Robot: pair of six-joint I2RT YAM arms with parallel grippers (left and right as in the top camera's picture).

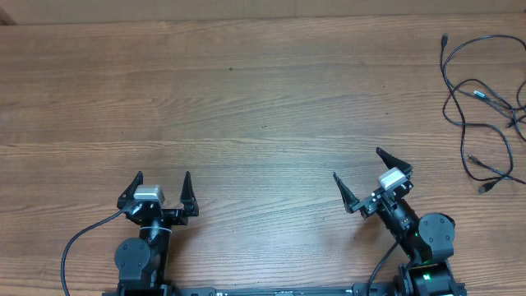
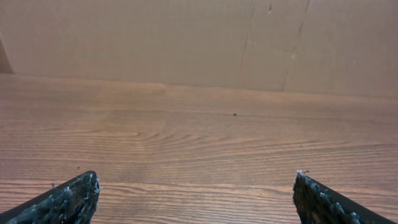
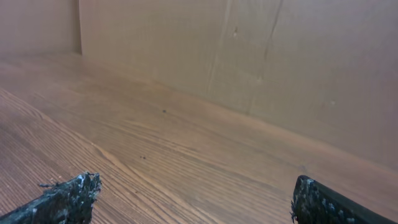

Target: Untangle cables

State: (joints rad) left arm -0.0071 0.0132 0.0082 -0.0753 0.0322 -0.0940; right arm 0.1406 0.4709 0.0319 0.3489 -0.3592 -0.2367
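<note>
The cables lie in a loose black tangle at the far right of the wooden table, with small plugs at several ends; part runs off the right edge of the overhead view. My left gripper sits near the front left, open, nothing between its fingers. My right gripper is near the front right, open and angled toward the upper left, well short of the cables. In the left wrist view the left gripper shows only bare wood between its fingertips. The right gripper in the right wrist view also spans bare wood; no cables appear there.
A brown cardboard wall stands along the back of the wooden table. A thin black cable trails from the left gripper to the front edge.
</note>
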